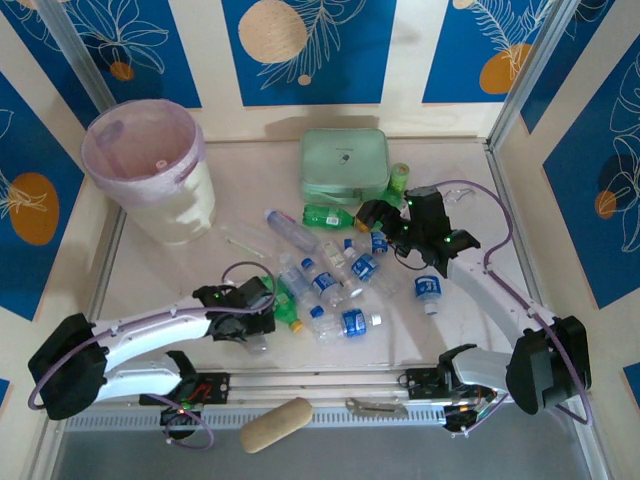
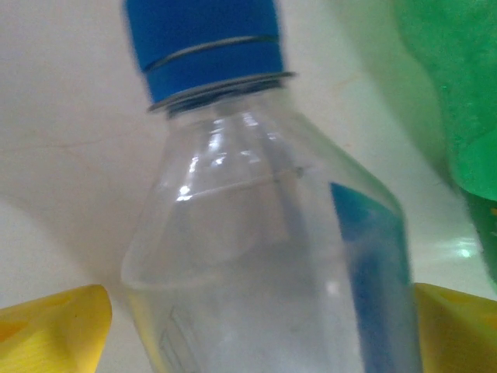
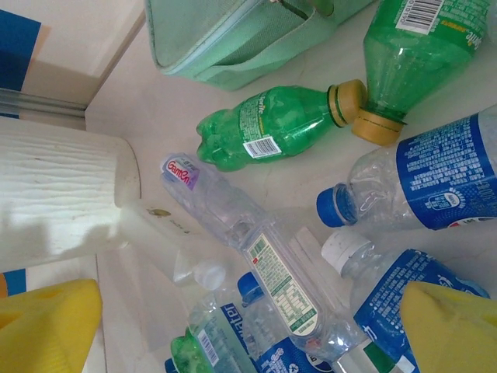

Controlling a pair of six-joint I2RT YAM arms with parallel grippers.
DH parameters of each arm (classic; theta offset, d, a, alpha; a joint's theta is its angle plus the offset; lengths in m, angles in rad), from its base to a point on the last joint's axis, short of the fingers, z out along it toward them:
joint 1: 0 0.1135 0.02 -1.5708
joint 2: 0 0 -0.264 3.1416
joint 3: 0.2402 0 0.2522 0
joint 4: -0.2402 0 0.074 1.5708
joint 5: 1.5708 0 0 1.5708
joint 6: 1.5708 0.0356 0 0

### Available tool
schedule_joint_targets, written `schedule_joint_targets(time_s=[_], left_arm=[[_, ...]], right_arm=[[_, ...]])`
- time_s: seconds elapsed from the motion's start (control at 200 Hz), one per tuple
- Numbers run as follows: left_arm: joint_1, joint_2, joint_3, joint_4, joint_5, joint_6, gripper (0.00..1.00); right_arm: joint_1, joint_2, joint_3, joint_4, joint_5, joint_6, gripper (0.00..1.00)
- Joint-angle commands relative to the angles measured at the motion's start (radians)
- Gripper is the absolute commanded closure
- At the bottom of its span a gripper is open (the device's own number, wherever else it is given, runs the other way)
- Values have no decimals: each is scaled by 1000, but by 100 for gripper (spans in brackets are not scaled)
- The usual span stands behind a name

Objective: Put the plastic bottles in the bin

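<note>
Left wrist view puts the left gripper [image 2: 260,330] astride a clear bottle [image 2: 264,233] with a blue cap. Its yellow pads [image 2: 54,330] flank the bottle's shoulders. A sliver of table [image 2: 62,155] shows between the left pad and the plastic, so the jaws stand parted about it rather than clamped. Something green lies just beside it on the right.

From the top external view, the left gripper [image 1: 258,312] sits at the near-left edge of the heap of plastic bottles [image 1: 340,285]. Bare tabletop runs from there to the bin [image 1: 185,205], which stands in the far-left corner, near the side wall.

The right gripper [image 1: 368,212] is at the heap's far-right side, just beside the mint-green case [image 1: 345,165]. More bare surface lies to the right of that arm.

The right wrist view gives what the overhead one blurs. The right gripper [image 3: 248,330] is spread wide with nothing between its pads. Beneath it are a green bottle [image 3: 272,128] lying on its side, printed labels, and the bin's ribbed wall [image 3: 54,194] at the left. The case [image 3: 233,39] lies beyond the green bottle.
</note>
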Motion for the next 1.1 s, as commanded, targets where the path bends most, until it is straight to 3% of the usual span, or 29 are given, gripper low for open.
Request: schedule_joint_targets(time_s=[0.0, 0.23, 0.43, 0.595, 0.8, 1.0, 1.095], left_arm=[[-9, -3, -19, 20, -41, -27, 9], [-8, -3, -44, 54, -62, -19, 28], [-8, -5, -40, 55, -81, -2, 55], [-6, -31, 15, -16, -156, 56, 59], [61, -106, 162, -86, -279, 264, 59], [189, -85, 350, -7, -257, 519, 59], [252, -27, 475, 38, -197, 623, 59]], right_arm=[[-4, -16, -21, -15, 8, 11, 1], [-3, -5, -21, -5, -3, 16, 1], [-3, -5, -17, -5, -3, 15, 1], [-3, -2, -14, -7, -3, 13, 1], [-4, 5, 3, -7, -4, 7, 1], [-5, 21, 12, 4, -15, 7, 1], [-6, 24, 11, 8, -21, 6, 1]])
